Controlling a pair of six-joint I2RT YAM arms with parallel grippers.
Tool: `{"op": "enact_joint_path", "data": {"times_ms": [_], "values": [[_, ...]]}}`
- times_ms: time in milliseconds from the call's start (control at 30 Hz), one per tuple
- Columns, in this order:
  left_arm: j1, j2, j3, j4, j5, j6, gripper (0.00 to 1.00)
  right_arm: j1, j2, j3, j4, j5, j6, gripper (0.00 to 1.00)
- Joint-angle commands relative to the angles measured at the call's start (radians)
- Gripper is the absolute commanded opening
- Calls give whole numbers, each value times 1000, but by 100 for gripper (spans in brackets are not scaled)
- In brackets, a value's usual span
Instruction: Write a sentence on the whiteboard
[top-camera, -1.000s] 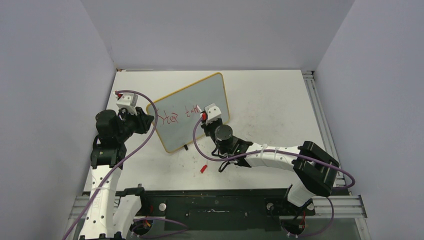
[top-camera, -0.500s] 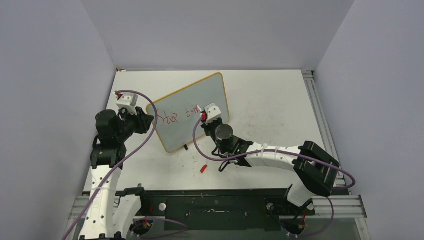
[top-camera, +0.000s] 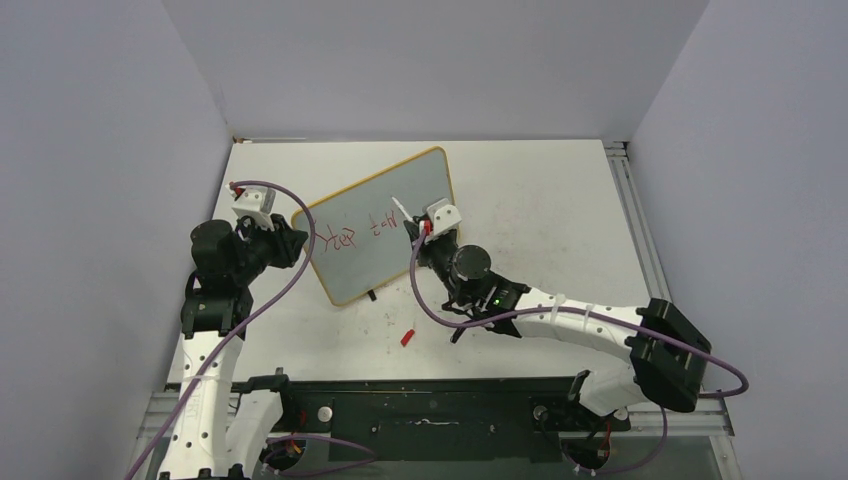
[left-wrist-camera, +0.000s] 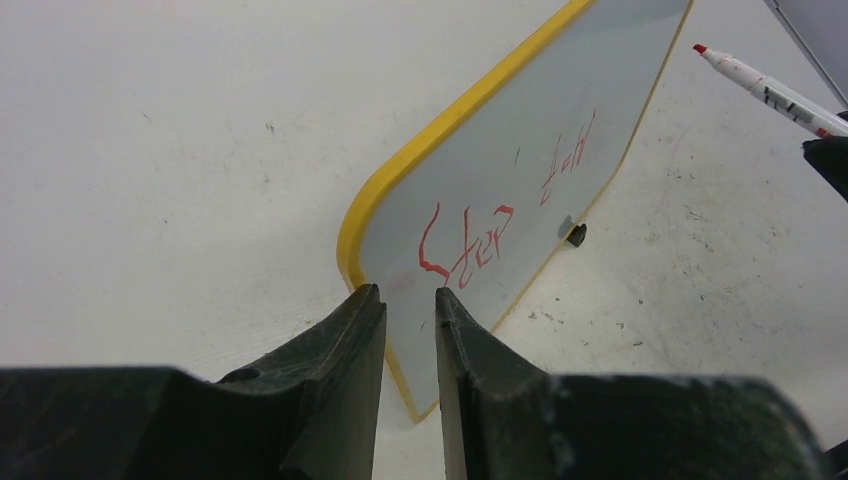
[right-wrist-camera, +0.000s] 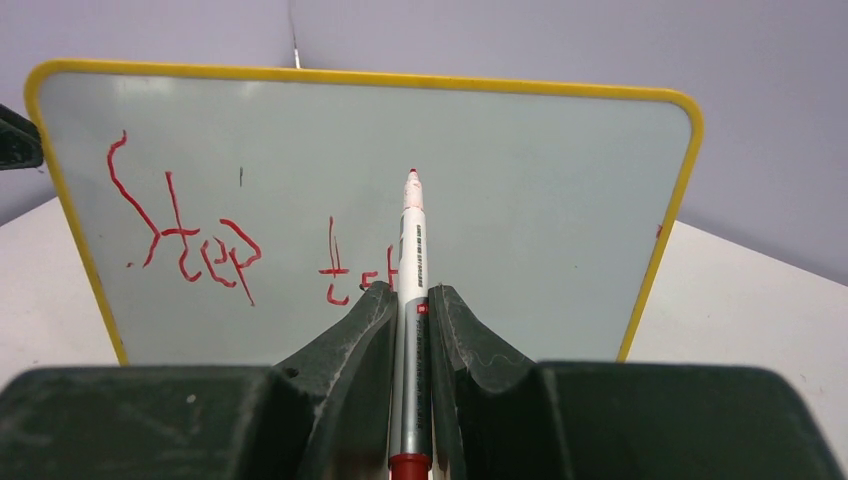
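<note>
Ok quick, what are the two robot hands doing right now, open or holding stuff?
The left hand is closed on the edge of the whiteboard.
The right hand is closed on the red marker.

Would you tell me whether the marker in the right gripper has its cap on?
No, the marker clamped in the right gripper shows a bare red tip, pointed at the whiteboard.

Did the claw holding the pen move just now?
Yes. The right claw, shut on the pen, moved up a little. The whiteboard stayed put.
</note>
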Motion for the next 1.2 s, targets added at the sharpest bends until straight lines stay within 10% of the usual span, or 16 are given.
{"op": "enact_joint_path", "data": {"times_ms": [0, 1167], "values": [[4, -8, 1, 19, 4, 2, 24, -12, -78, -26, -14, -53, 33, 5], [14, 3, 1, 21, 8, 2, 24, -126, 66, -38, 13, -156, 97, 5]]}}
